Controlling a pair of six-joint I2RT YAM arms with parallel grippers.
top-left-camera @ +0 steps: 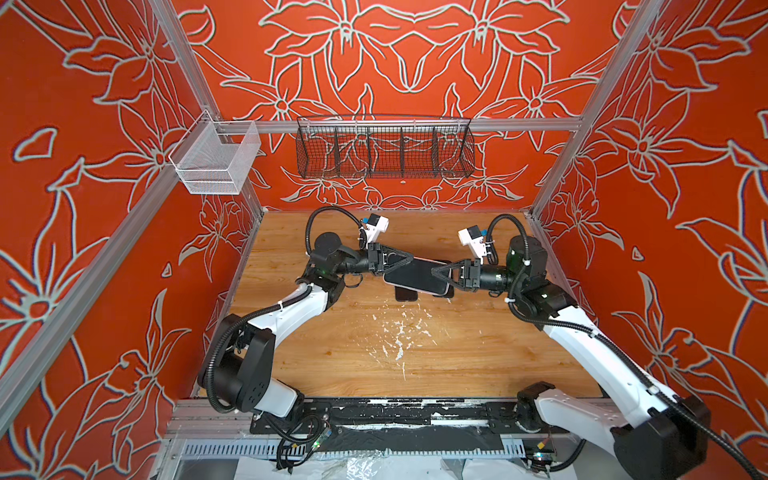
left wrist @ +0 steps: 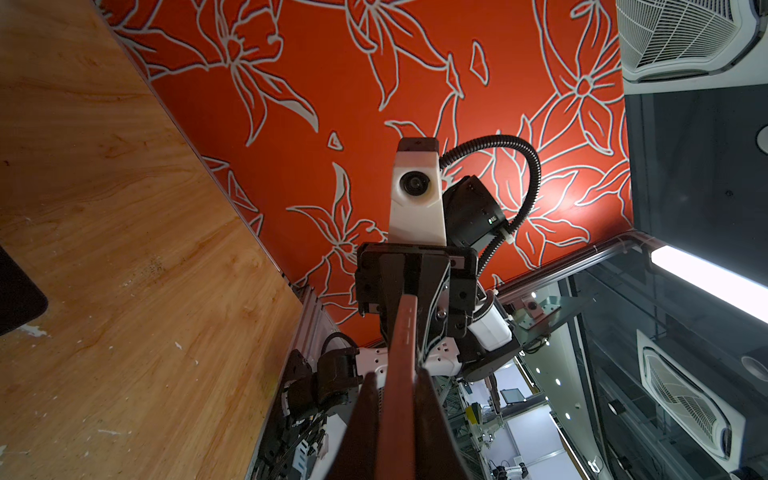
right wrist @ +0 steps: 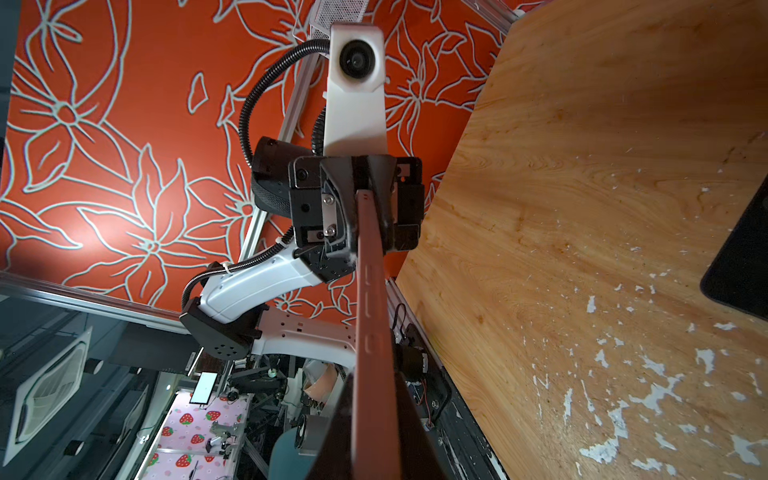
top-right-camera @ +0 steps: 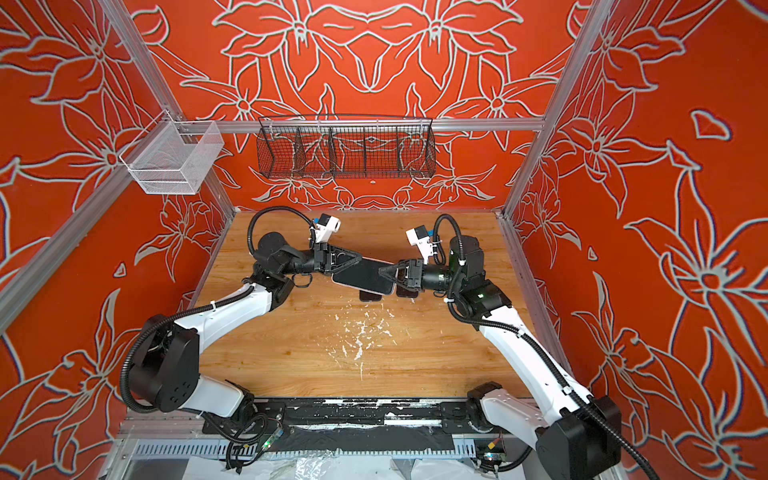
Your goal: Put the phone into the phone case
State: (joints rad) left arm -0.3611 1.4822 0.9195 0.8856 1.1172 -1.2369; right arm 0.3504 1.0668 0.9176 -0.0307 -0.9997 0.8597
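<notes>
Black phone [top-left-camera: 417, 277] clamped between left pincer [top-left-camera: 410, 259] and right pincer [top-left-camera: 433, 272], each gripping one end.

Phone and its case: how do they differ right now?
The phone is held above the table, pinched at each end by the left fingers and right fingers; the case lies flat on the table. The phone shows plainly from above; the case is mostly hidden beneath it. Both are dark with rounded corners.
</notes>
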